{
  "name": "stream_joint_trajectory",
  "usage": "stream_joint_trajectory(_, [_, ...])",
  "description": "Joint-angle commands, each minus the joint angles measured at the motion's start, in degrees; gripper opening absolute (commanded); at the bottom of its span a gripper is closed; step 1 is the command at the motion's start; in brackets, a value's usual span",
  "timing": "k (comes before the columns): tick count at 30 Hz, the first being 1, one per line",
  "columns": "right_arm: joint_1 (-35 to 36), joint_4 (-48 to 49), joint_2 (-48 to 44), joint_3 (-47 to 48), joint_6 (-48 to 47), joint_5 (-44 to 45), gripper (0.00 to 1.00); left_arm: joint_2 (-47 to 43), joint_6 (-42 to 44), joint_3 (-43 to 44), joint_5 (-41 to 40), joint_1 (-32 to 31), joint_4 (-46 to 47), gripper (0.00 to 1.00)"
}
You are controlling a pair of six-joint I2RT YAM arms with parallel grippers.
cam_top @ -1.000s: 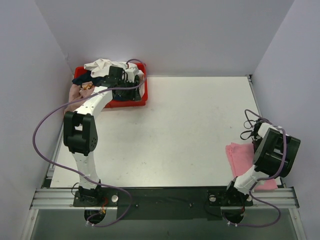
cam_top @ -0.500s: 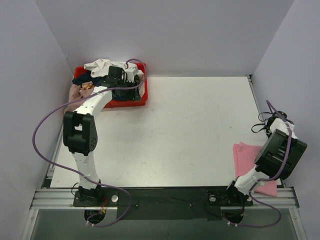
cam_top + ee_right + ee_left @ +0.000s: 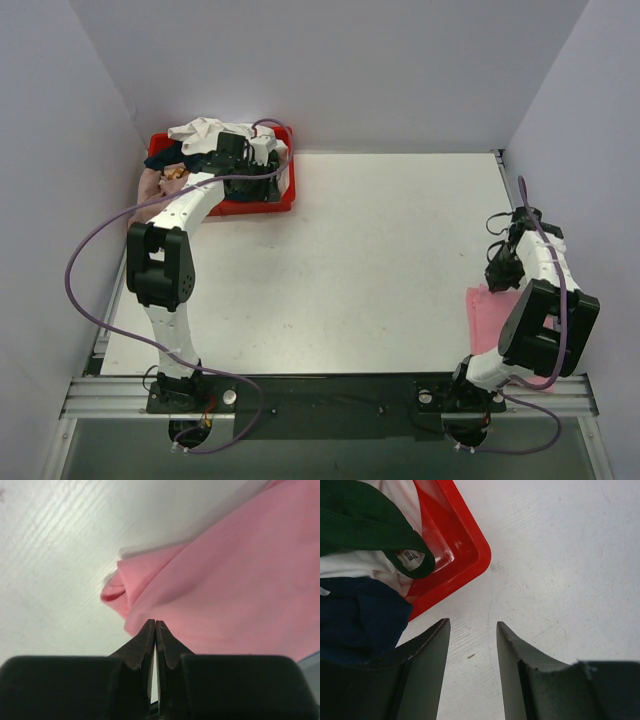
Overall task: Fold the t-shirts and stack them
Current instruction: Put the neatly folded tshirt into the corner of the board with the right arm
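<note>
From above: pink t-shirt (image 3: 487, 318) folded at lower right of desk (image 3: 380, 250); other t-shirts (image 3: 205, 132) heaped in red tray (image 3: 262, 207), upper left. Probably mostly undone.
Left wrist: left pincer (image 3: 472, 630) apart, empty, beside tray.
Right wrist: right pincer (image 3: 155, 625) pressed together at pink edge, no cloth visibly gripped.

Two white-and-black arms stand bolted at the 6 o'clock edge. The left arm (image 3: 160, 270) stretches long toward 11 o'clock, and its left claw (image 3: 472, 627) points down with fingers parted. The right arm (image 3: 545, 320) folds tightly at 4 o'clock, its right claw (image 3: 155, 625) angled down, fingers pressed tip to tip
</note>
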Motion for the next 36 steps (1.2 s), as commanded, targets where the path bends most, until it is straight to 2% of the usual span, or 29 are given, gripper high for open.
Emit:
stream_joint_trajectory(1, [-0.4,0.6,3.7,-4.4,11.6,-12.6,0.0,-2.7,0.7,0.3,-0.1,0.3,0.4,0.52])
stream_joint_trajectory(6, [0.5,7.1,7.9,-6.1,12.5,-17.8,0.0,-3.3,2.8,0.2,-0.4,0.4,-0.2,0.52])
stream_joint_trajectory(9, [2.5,7.6,9.7,-4.6,11.5,-17.2,0.0,-3.3,3.0,0.1,-0.5,0.5,-0.6,0.52])
stream_joint_trajectory(16, [4.4,7.4,8.3,-5.5,7.8,-14.3,0.0,-3.2,4.0,0.5,-0.7,0.5,-1.0,0.52])
stream_joint_trajectory(19, [5.8,5.9,4.4,-4.5,6.0,-14.0,0.0,-3.1,4.4,0.6,-0.5,0.3,-1.1,0.52])
stream_joint_trajectory(20, [6.7,4.9,2.8,-4.2,6.1,-12.6,0.09,-3.2,4.7,0.6,-0.4,0.3,-1.2,0.52])
stream_joint_trajectory(22, [7.0,4.2,-2.1,-3.9,7.0,-8.2,0.34,-3.2,4.9,0.7,-0.4,0.2,-1.2,0.52])
stream_joint_trajectory(25, [7.0,4.6,-7.6,-4.4,7.9,0.0,0.44,-3.0,5.0,0.9,-0.3,0.1,-1.4,0.52])
stream_joint_trajectory(27, [7.0,4.5,-7.5,-4.9,8.4,3.7,0.53,-3.1,5.2,1.0,-0.4,0.1,-1.4,0.52])
stream_joint_trajectory(28, [7.0,4.4,-6.8,-4.9,8.5,4.5,0.72,-3.2,5.4,1.0,-0.4,0.1,-1.4,0.52])
stream_joint_trajectory(29, [7.0,3.7,-5.0,-4.8,8.8,5.3,0.83,-3.3,5.5,1.0,-0.8,0.1,-1.2,0.52])
stream_joint_trajectory(32, [7.0,3.1,-0.4,-4.4,8.9,7.2,0.82,-4.2,5.6,0.2,-1.1,0.1,-1.0,0.52])
stream_joint_trajectory(34, [7.0,3.9,2.6,-3.9,8.4,8.9,0.77,-4.5,5.8,-0.4,-0.9,0.2,-1.1,0.52])
stream_joint_trajectory(35, [7.0,4.7,4.9,-3.3,7.0,9.1,0.67,-4.6,5.8,-0.7,-0.7,0.2,-0.9,0.52])
stream_joint_trajectory(36, [7.0,4.7,7.3,-2.3,5.9,9.2,0.62,-4.7,5.7,-0.9,-0.6,0.3,-0.8,0.52])
